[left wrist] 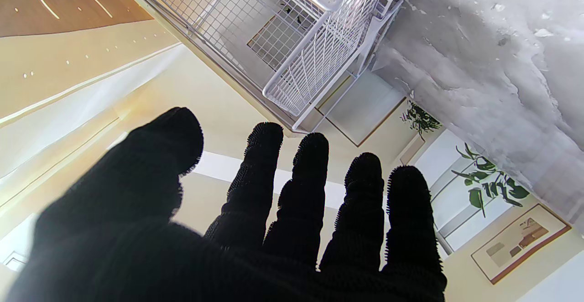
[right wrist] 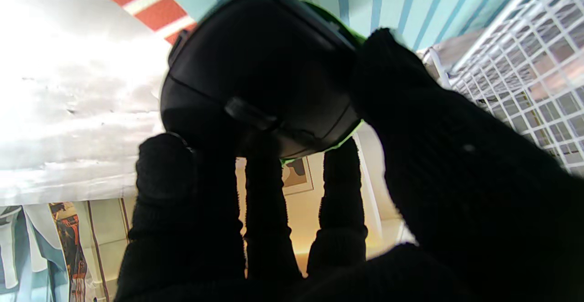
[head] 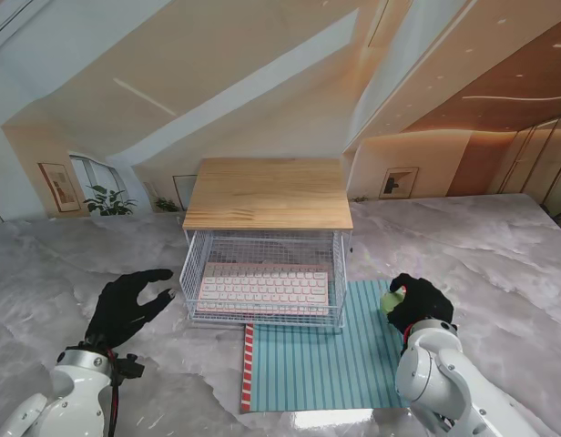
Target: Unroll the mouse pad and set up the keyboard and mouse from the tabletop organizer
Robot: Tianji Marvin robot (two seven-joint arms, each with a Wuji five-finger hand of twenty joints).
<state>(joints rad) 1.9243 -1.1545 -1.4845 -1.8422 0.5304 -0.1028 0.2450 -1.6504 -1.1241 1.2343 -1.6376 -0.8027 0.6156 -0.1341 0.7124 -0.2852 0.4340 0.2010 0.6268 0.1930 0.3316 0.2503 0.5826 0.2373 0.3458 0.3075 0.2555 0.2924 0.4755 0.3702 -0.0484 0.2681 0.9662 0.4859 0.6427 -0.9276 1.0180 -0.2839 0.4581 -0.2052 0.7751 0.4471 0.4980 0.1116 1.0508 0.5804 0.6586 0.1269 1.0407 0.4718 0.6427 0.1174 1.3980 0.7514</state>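
Grey-white marbled bench (head: 62, 264) fills the lower frame. Flat teal mouse pad (head: 326, 364) with thin darker stripes, red-and-white banded edge on its left. White wire-mesh organizer (head: 262, 273) with pale wooden top, centre frame. White-and-pink keyboard (head: 262, 291) inside. Green mouse (right wrist: 260, 78), black underside. Both black knitted robot hands (head: 126, 305), (head: 417, 300).

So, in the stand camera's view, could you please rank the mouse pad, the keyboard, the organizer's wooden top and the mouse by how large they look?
1. Mouse pad.
2. Wooden top.
3. Keyboard, inside the wire basket.
4. Mouse, mostly hidden in the right hand, so its look is understated.
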